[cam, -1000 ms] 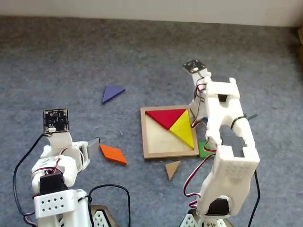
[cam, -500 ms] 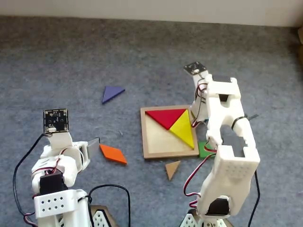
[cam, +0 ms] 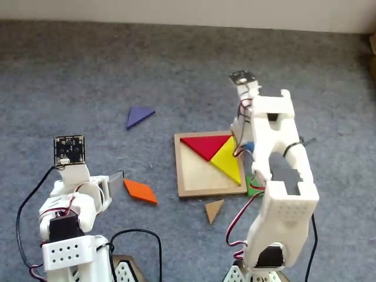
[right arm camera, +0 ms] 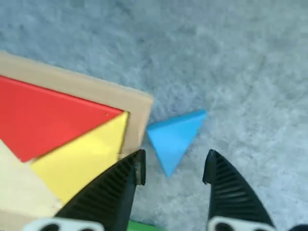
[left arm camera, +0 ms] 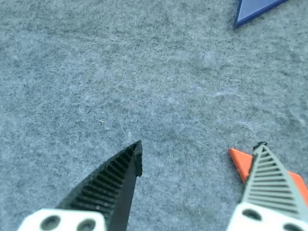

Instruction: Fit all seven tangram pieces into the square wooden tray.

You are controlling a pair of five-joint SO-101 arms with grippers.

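The square wooden tray (cam: 187, 183) lies mid-table with a red triangle (cam: 205, 145) and a yellow triangle (cam: 229, 160) inside. In the right wrist view my right gripper (right arm camera: 174, 164) is open just above a small blue triangle (right arm camera: 174, 135) lying on the carpet against the tray's wall (right arm camera: 96, 90); its black finger (right arm camera: 126, 178) overlaps the tray's edge. My left gripper (left arm camera: 198, 151) is open over bare carpet, one fingertip beside the orange parallelogram (left arm camera: 240, 160). A purple triangle (cam: 139, 116) lies far left, a tan triangle (cam: 214, 210) in front of the tray, a green piece (cam: 252, 187) under the right arm.
Grey carpet (cam: 88, 76) covers the whole table, with free room behind the tray and to the far left. A pale wall edge (cam: 176, 12) runs along the back.
The right arm has shifted slightly toward the back and left, bringing its gripper nearer the tray's right edge. The left arm and all pieces stayed put.
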